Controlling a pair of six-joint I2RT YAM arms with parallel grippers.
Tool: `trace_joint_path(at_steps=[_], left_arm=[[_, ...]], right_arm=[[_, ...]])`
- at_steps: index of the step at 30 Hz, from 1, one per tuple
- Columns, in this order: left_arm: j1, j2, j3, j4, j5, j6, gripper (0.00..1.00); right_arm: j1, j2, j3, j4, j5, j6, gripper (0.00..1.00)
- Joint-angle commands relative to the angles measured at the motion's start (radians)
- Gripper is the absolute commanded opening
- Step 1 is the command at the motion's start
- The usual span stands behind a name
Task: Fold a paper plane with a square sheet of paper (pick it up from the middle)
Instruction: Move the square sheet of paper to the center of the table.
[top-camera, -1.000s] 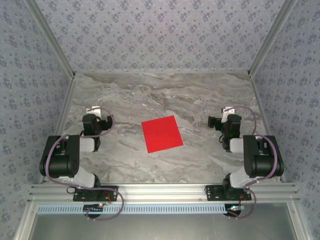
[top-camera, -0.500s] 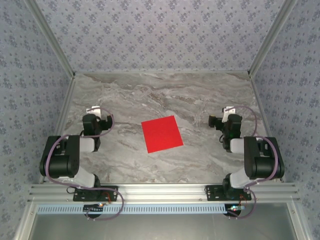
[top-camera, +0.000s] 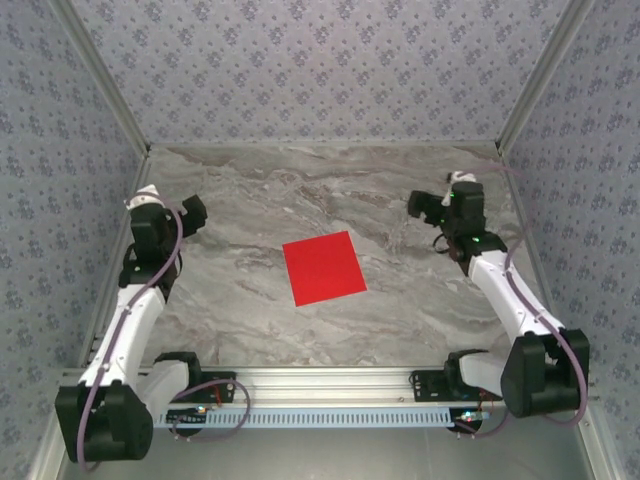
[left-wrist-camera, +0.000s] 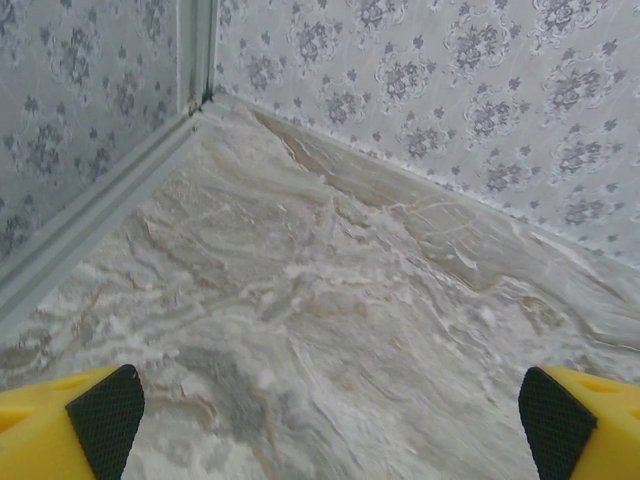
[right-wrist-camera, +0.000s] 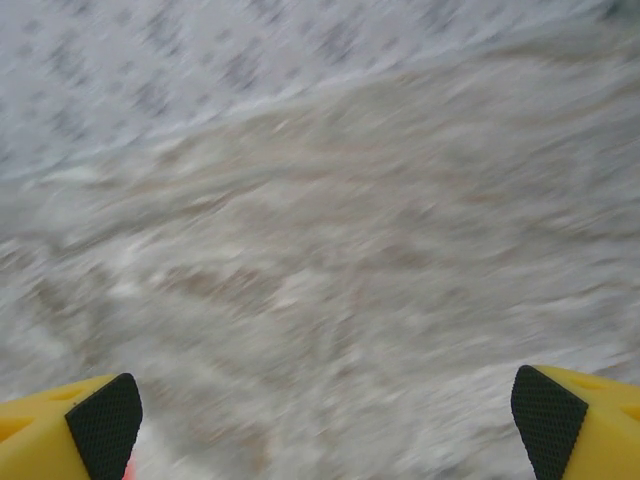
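The square sheet of paper (top-camera: 323, 268), bright red, lies flat and uncreased in the middle of the marble table (top-camera: 330, 190). My left gripper (top-camera: 193, 213) hovers to the sheet's left and a little farther back, apart from it. In the left wrist view the left gripper (left-wrist-camera: 330, 430) stands open, with its yellow fingers (left-wrist-camera: 60, 425) wide over bare marble. My right gripper (top-camera: 422, 205) hovers to the sheet's right and farther back, also apart. The blurred right wrist view has the right gripper (right-wrist-camera: 325, 425) open with nothing between its black pads (right-wrist-camera: 548, 420).
Patterned walls (top-camera: 320, 70) enclose the table on the left, back and right. A metal rail (top-camera: 330, 382) runs along the near edge by both arm bases. Bare marble surrounds the sheet on all sides.
Both arms have unfolded from their tucked pose and reached up and toward the back of the table. The right wrist view is blurred by motion. The sheet has not moved.
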Motion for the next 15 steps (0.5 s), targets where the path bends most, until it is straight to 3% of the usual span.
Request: trace_joint_path(at_steps=[1,8,15], left_arm=[[-0.005,-0.002,0.057,-0.326,0.080,-0.083,0.99],[-0.006,0.039,0.069,-0.368,0.182,-0.063,0.99],[-0.008,0.072,0.074,-0.354,0.238,-0.046,0.99]], right_arm=[[0.152,0.084,0.055,-0.239,-0.114,0.163,1.00],[0.472,0.312,0.204,-0.242,-0.068,0.233,1.00],[0.618,0.607,0.453,-0.346,-0.030,0.249,0.96]])
